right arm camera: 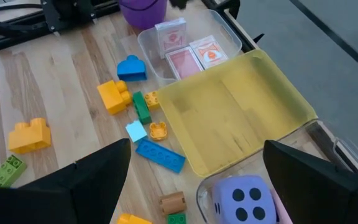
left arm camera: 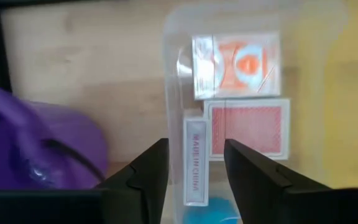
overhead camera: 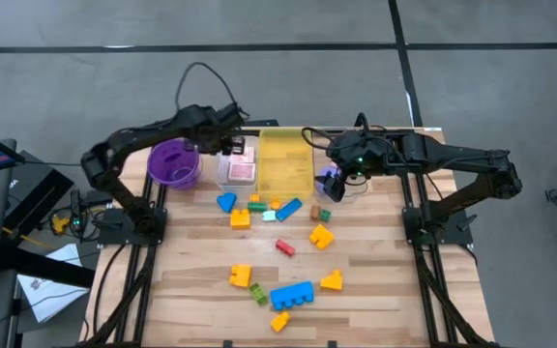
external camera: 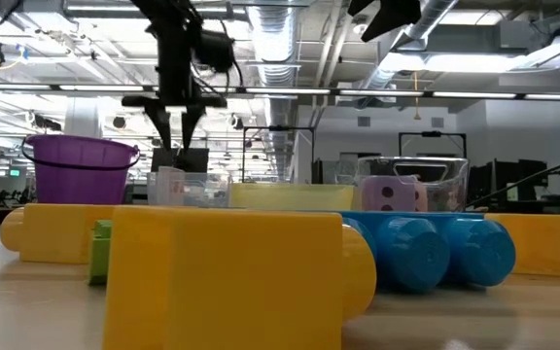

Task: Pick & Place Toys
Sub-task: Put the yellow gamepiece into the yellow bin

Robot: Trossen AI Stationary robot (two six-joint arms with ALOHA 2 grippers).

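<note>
The left gripper (overhead camera: 232,145) is hovering over the clear bin (overhead camera: 222,172) at about twelve o'clock on the table (overhead camera: 201,290), its jaws standing partly apart and gripping nothing. Inside that bin the playing cards (left arm camera: 247,127) are lying directly below its fingers (left arm camera: 151,165). The right gripper (overhead camera: 334,184) is waiting at about one o'clock over a second clear bin (right arm camera: 207,193), jaws spread wide and empty, with the purple die (right arm camera: 241,199) sitting beneath it. The yellow bin (overhead camera: 286,159) is resting between the two clear ones. Building blocks (overhead camera: 291,294) are lying scattered from the centre toward six o'clock. The purple bowl (overhead camera: 173,160) is standing at eleven o'clock.
</note>
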